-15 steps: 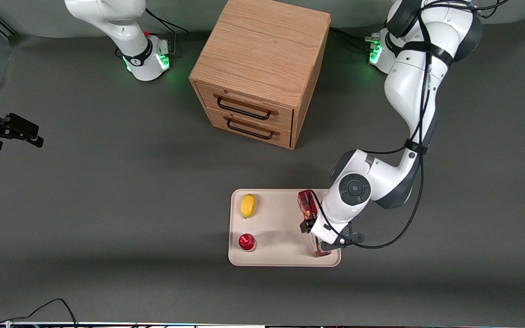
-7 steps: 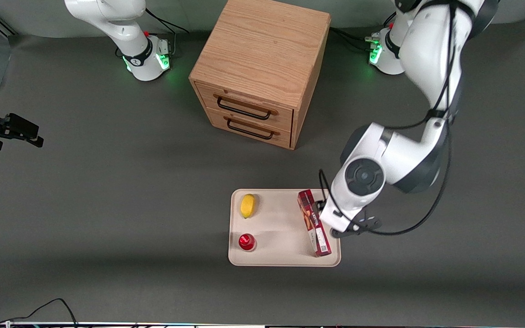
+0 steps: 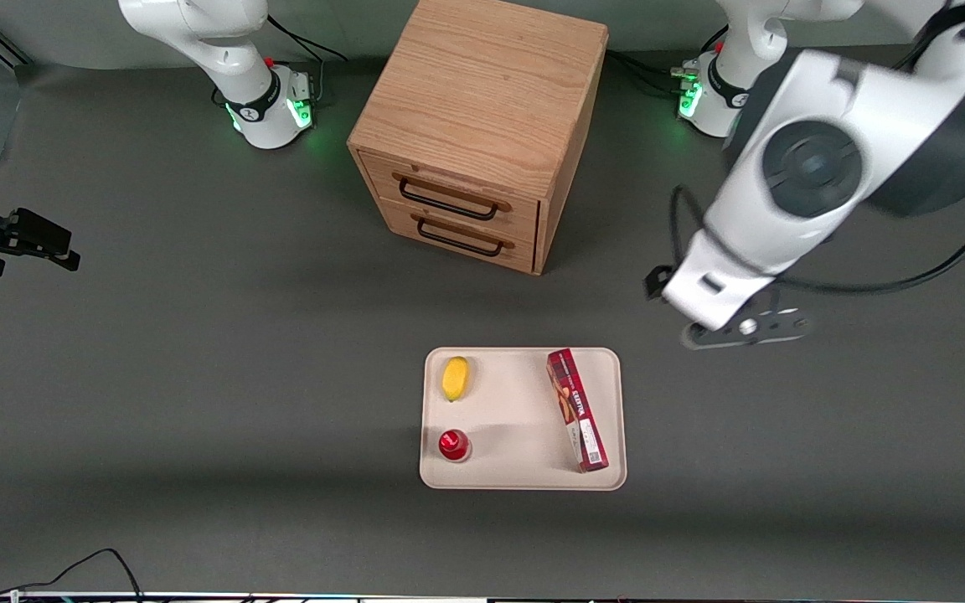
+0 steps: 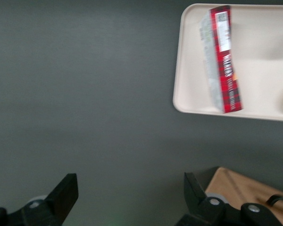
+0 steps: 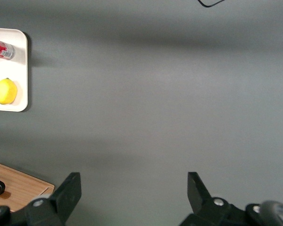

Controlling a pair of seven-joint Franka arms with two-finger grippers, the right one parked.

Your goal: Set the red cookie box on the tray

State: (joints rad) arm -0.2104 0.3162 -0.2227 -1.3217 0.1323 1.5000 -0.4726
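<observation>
We see the gripper (image 4: 129,193) raised well above the table, its fingers spread wide with nothing between them. The red cookie box (image 3: 577,409) lies flat on the tray (image 3: 516,469), well apart from the claw, lower and nearer to the front camera than it. On the same tray, farther from the claw than the box, sit a lemon (image 3: 455,378) and a small red object (image 3: 454,445).

The wrist view cuts off the tray (image 4: 188,56) and the raised pincer (image 4: 130,193), fingers spread.
</observation>
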